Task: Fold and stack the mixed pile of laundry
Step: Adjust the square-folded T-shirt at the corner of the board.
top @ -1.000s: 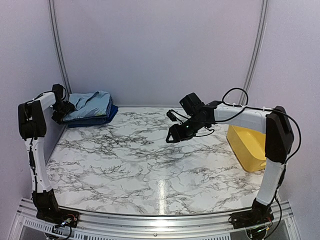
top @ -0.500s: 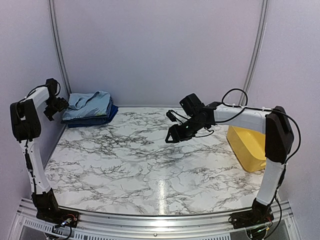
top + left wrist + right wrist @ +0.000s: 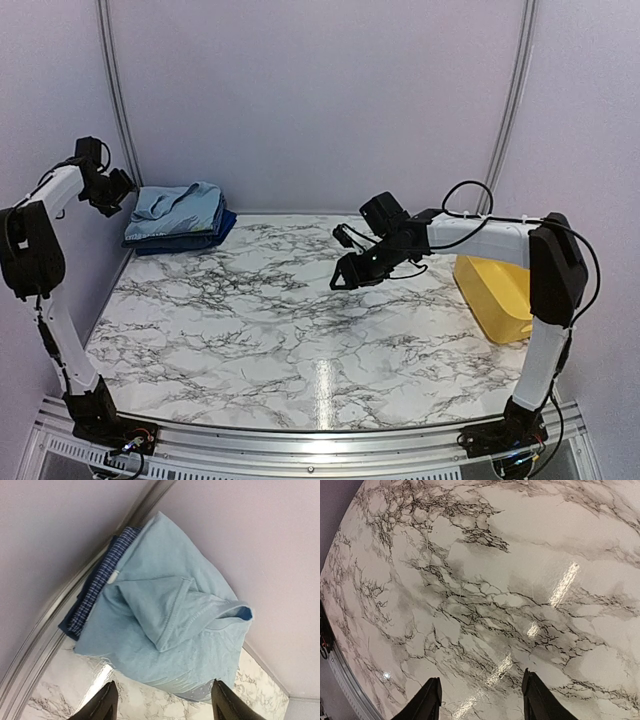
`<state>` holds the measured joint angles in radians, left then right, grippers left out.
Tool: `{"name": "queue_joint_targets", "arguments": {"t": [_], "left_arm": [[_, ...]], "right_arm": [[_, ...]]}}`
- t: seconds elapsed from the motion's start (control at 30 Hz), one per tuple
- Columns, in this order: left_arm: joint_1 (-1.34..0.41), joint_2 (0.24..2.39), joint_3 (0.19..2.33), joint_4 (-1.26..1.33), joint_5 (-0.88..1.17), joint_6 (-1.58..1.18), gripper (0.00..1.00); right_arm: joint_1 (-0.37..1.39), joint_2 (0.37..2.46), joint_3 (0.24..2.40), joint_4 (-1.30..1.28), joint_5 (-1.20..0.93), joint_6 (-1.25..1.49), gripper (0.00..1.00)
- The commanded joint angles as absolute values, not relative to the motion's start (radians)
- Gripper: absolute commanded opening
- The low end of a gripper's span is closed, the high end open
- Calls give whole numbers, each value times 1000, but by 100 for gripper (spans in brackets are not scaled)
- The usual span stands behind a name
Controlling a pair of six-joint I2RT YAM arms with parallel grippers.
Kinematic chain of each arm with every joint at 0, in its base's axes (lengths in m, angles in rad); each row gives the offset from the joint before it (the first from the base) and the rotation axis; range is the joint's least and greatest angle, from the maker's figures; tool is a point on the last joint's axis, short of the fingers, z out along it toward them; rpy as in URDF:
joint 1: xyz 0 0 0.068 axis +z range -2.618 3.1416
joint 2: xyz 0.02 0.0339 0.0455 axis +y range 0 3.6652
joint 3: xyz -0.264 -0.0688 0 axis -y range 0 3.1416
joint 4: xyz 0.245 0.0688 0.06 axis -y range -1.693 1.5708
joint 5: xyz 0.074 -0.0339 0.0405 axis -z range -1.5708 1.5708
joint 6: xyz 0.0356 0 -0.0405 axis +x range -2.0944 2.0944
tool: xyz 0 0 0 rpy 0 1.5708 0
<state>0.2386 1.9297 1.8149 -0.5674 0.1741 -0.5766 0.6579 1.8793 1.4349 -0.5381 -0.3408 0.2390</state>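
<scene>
Top external view puts the mixed laundry pile (image 3: 180,218) in the far-left corner of the marble table (image 3: 300,340), already folded and stacked — little seems left. A soft, rumpled light-blue T-shirt (image 3: 170,630) lies uppermost, its top flap loose, over a small-check shirt (image 3: 95,597) and a dark-blue piece (image 3: 205,243). The left gripper (image 3: 162,705) hovers above that corner, the right gripper (image 3: 480,700) over the table's middle — both parted, holding nothing.

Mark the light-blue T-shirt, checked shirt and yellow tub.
light-blue T-shirt (image 3: 155,605), left wrist view, top fold.
checked shirt (image 3: 95,587), left wrist view, exposed left edge.
yellow tub (image 3: 485,295), top external view, side wall.
</scene>
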Motion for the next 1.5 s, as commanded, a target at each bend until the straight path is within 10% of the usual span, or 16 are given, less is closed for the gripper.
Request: {"name": "queue_joint_targets", "arguments": {"t": [0.0,0.4,1.47], "left_arm": [[212,1973,1820,-484,278,-643,60],[184,2034,1792,-463,135,-713,41],[154,2162,1878,-409,112,-696,35]], "right_arm": [[650,1865,1447,-511,-353,255,51],[650,1865,1444,-522,-345,260,51],[650,1892,1473,-560,-345,245,51]]}}
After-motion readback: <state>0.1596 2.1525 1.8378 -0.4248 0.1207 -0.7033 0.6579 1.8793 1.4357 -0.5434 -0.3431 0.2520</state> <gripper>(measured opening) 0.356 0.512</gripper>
